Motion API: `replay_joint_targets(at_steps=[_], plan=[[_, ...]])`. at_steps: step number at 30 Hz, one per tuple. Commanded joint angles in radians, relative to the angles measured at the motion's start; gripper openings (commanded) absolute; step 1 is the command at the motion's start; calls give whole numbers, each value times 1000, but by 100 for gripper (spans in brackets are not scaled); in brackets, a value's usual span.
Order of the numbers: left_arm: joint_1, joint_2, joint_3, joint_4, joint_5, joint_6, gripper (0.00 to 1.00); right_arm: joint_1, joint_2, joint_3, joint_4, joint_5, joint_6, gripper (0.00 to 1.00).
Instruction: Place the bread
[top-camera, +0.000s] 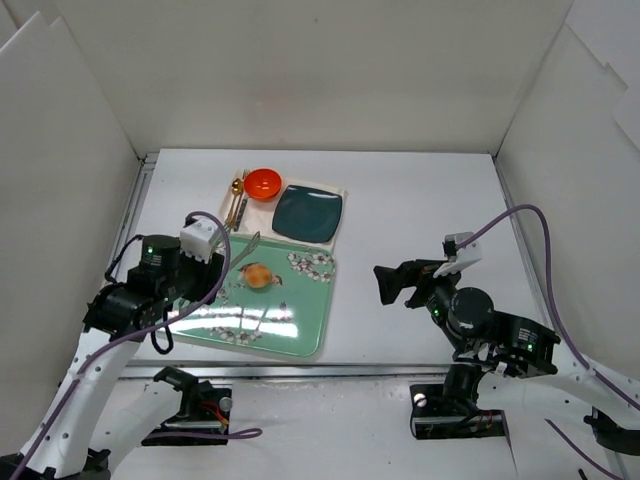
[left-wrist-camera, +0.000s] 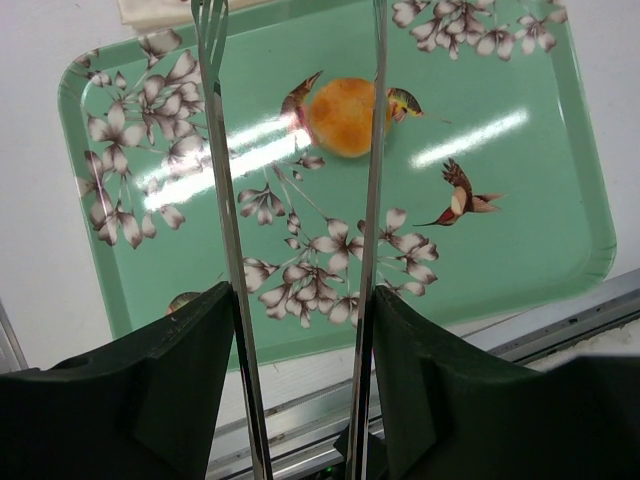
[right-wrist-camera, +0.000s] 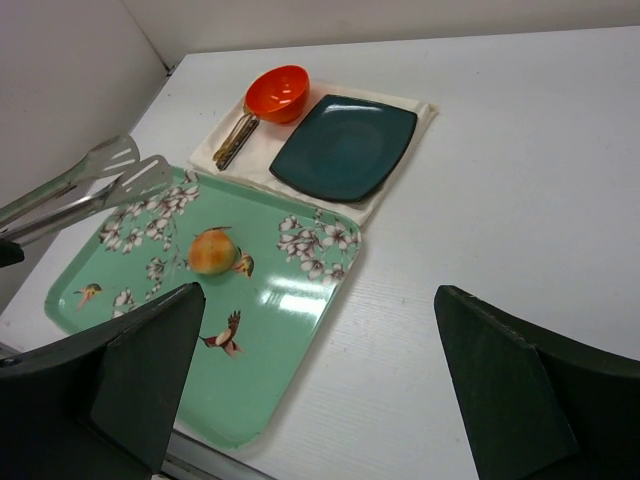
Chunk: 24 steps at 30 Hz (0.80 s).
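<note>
Two pincers work at the near side of the white counter (top-camera: 420, 200). The left pincer (left-wrist-camera: 300, 300) is clamped on a pair of metal tongs (left-wrist-camera: 225, 200), one dark finger pressing each handle from outside. The two tong blades stand apart and grip nothing. The right pincer (right-wrist-camera: 318, 293) has its fingers spread wide, holds nothing, and hangs over bare counter to the right of the tray, pointing toward it.

Just beyond the left pincer lies a mint-green tray (right-wrist-camera: 290, 330) printed with blossoms and birds. The bread (right-wrist-camera: 211, 251) rests on the tray's surface, in its middle part toward the far edge, touching neither pincer nor the tongs. The tong tips hover near the tray's far edge, apart from the bread.

Farther back, touching the tray's far edge, lies a cream cloth (right-wrist-camera: 215, 150). On it sit a dark teal square plate (right-wrist-camera: 345, 145), an orange bowl (right-wrist-camera: 277, 92) at the plate's left, and gold cutlery (right-wrist-camera: 235, 140) beside the bowl.
</note>
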Motion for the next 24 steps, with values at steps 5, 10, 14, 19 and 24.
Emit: replay_joint_targets(at_steps=[5,10,14,19,24], plan=[[-96,128,47,13,-121,11,53,3,15,17,51,52,-5,98],[-128,191,63,6,-89,57,54,1,-2,15,50,39,-5,98],[-138,210,63,19,-32,73,54,3,-40,8,51,39,-3,98],[-138,221,41,25,-36,76,56,3,-66,2,51,39,-3,98],[-138,256,50,16,-26,71,56,3,-75,0,48,42,-5,98]])
